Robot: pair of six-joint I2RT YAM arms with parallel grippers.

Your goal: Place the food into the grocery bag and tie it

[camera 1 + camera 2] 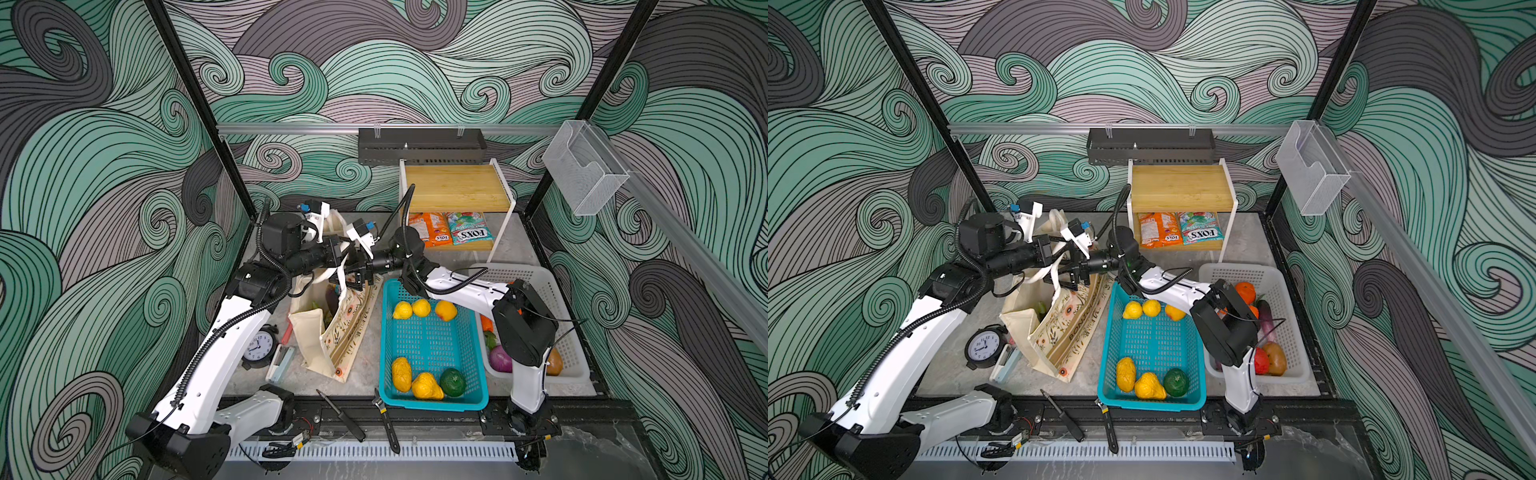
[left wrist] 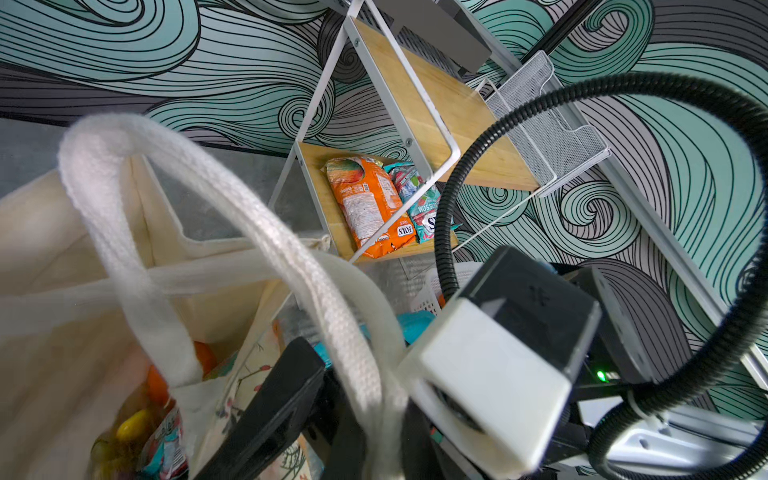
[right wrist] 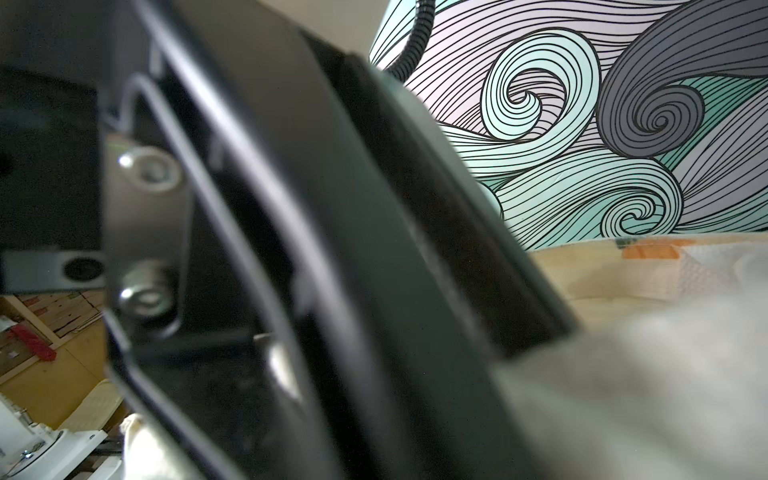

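Grocery bag stands on the counter between clock and teal basket, mouth open, food visible inside. Left end effector is over the mouth, pinched shut on a white handle. Right end effector is just beside it, jaws look spread wide, gripping nothing I can make out. Likely the tying step. Left holds its strap taut, right takes the other handle and crosses it through. Pull gently, since the soft bag could tip.

"FOX'S" on orange packet and teal packet
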